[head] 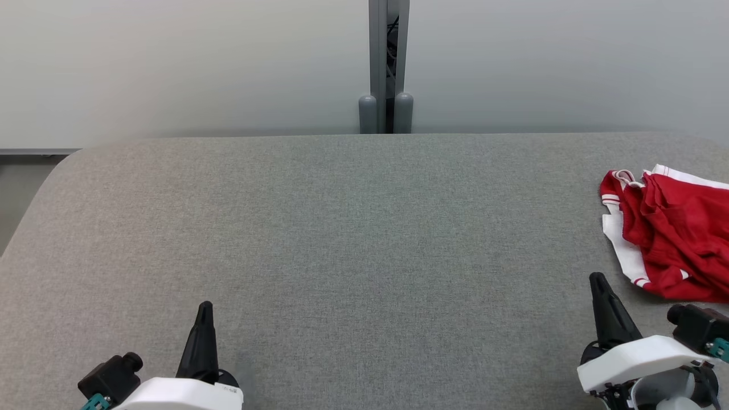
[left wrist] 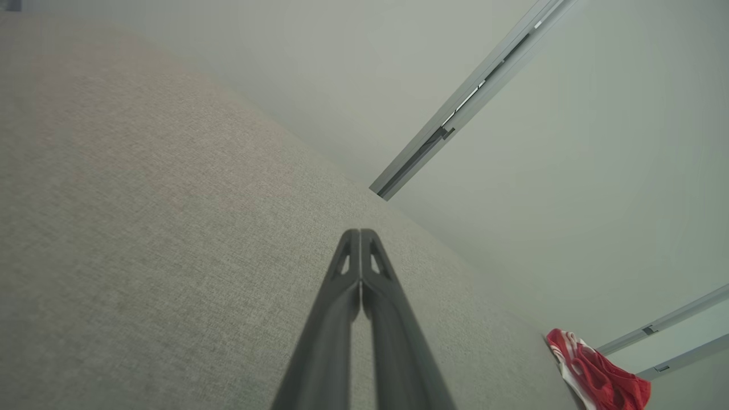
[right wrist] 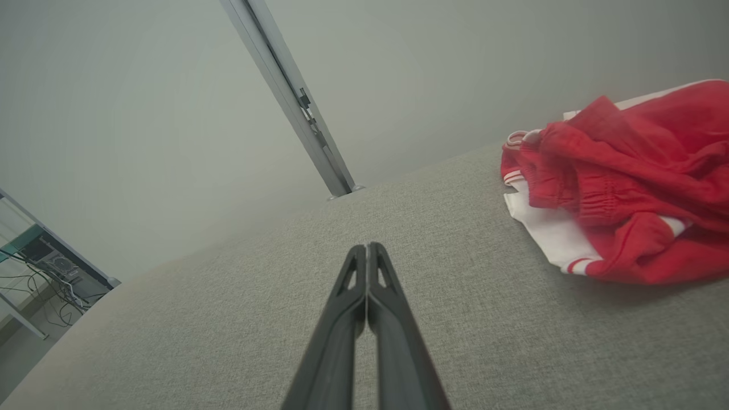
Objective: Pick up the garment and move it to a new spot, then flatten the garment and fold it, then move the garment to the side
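Head view: red garment bunched at the table's right edge. Left wrist view: left tool pinched shut, empty, well apart from it. Right wrist view: right tool shut, empty, near the garment. Going in unopened could shove it off!

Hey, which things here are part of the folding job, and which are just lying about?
Job: garment, crumpled; table under it; left gripper and right gripper, both shut and empty.
Not the job: grey post behind the table; desk with cables beyond the table.
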Tool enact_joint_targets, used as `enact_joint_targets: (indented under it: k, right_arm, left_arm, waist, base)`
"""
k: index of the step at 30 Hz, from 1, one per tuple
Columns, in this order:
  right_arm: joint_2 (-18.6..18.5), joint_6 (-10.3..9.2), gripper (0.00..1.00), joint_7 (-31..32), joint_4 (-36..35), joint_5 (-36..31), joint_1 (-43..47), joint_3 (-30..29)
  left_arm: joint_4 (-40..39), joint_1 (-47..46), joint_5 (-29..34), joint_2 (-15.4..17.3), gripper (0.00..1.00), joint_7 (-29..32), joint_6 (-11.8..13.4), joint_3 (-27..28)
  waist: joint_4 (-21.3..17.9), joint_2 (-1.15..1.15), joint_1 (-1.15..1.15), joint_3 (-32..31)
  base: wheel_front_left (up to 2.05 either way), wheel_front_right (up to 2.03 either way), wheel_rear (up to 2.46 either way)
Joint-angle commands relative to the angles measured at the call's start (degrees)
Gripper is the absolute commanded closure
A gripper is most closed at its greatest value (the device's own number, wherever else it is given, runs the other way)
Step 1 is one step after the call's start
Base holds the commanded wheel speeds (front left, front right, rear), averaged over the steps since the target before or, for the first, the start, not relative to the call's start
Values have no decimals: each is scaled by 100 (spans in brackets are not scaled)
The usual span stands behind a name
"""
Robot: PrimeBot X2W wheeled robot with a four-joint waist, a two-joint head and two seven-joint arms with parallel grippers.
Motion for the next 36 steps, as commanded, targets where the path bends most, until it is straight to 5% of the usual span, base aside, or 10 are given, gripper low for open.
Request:
enact_joint_targets:
  k: [1,36]
  right_arm:
    - [-35,0,100,72,-136,242,-34,-105]
    - [-70,0,100,1052,-540,3196,271,-1069]
  left_arm:
    - [-68,-235,-182,14,100,27,-49,-2]
    - [56,-648,-2369,31,100,444,-282,-205]
  waist:
    - [-6,0,0,-1]
    - [-161,0,0,-33]
  base:
    - [0,0,0]
    - [0,0,0]
